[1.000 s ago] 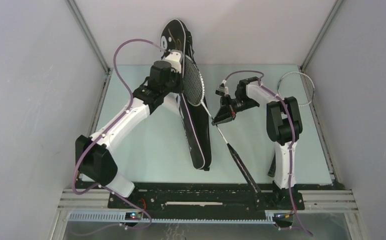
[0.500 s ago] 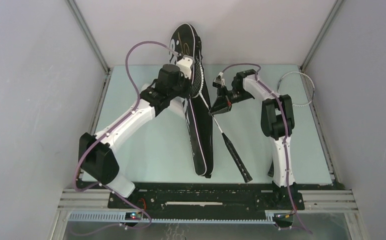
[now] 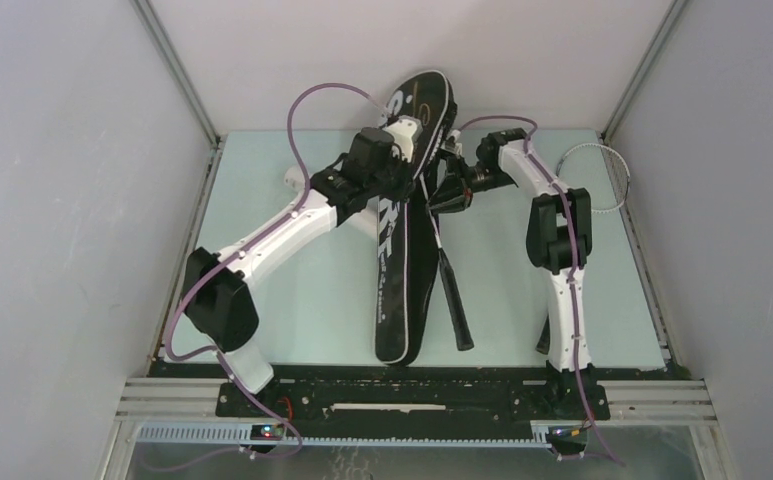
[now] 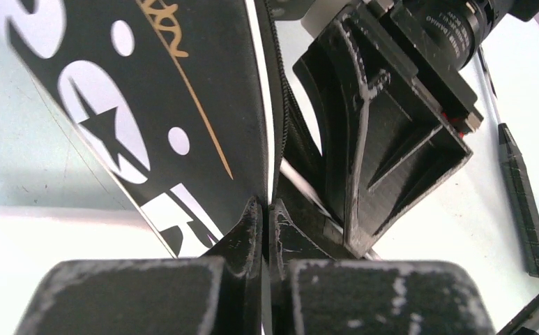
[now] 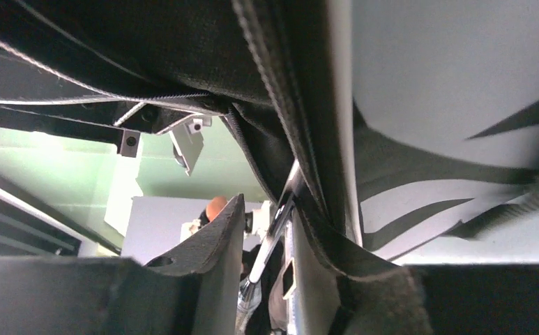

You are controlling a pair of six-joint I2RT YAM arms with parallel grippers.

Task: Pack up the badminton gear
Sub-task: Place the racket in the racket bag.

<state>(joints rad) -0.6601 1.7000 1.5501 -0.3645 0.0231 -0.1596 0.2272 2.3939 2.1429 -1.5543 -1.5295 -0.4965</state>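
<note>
One racquet [image 3: 452, 300] has slid deeper into the black bag [image 3: 394, 290], just shaft and handle poking out near. Left end effector [image 4: 266, 209] pinches the bag's open edge; right end effector [image 5: 270, 213] just spread off the shaft, so that one's nearly packed, I guess.

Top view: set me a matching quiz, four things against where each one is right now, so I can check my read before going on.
Things
1. black racquet-shaped fabric bag lettered SPORT
2. black handle of the thin silver-white racquet
3. second racquet's silver-white hoop head
4. long white tube

Places
A. far left, behind the left arm
B. by the right wall
C. edge pinched in the shut left gripper
D. in the air over the pale green table, right of the bag

Pairs: 1-C, 2-D, 3-B, 4-A
</note>
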